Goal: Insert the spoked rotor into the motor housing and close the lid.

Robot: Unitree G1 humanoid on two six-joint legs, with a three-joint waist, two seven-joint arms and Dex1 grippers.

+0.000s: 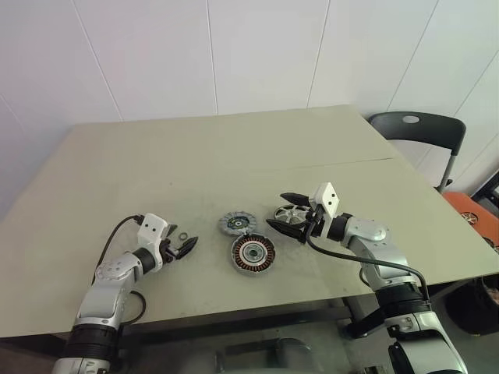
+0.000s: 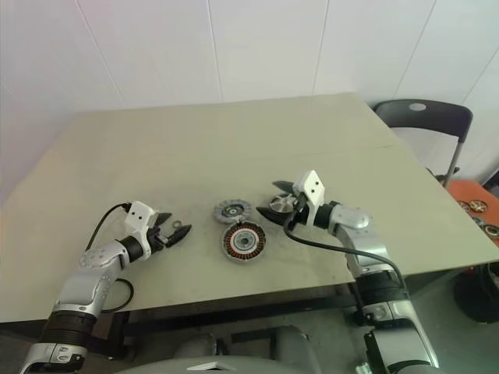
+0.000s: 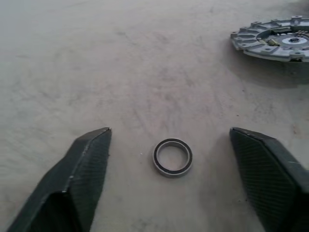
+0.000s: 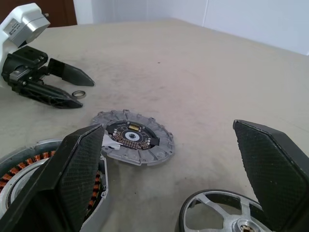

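Nearest us on the bench lies the motor housing, flat, its copper windings facing up. Just beyond it, at about eleven o'clock, sits the lid; at about two o'clock from the housing lies the wheel, the spoked rotor, with the right tool spread wide around it and not pinching it.

We judge the wheel to be stiff metal, fairly light, with a smooth rim that could slip. We would take it across the rim, on opposite sides, and leave the thin spokes alone. The windings look delicate, so we would lower it in level.

Well off at nine o'clock, the left tool stands spread over a small ring, clear of it on both sides.

The right wrist view shows the lid's inner face, with a dark centre and fine parts. The left wrist view shows the ring's dark edge, which the head views barely resolve.
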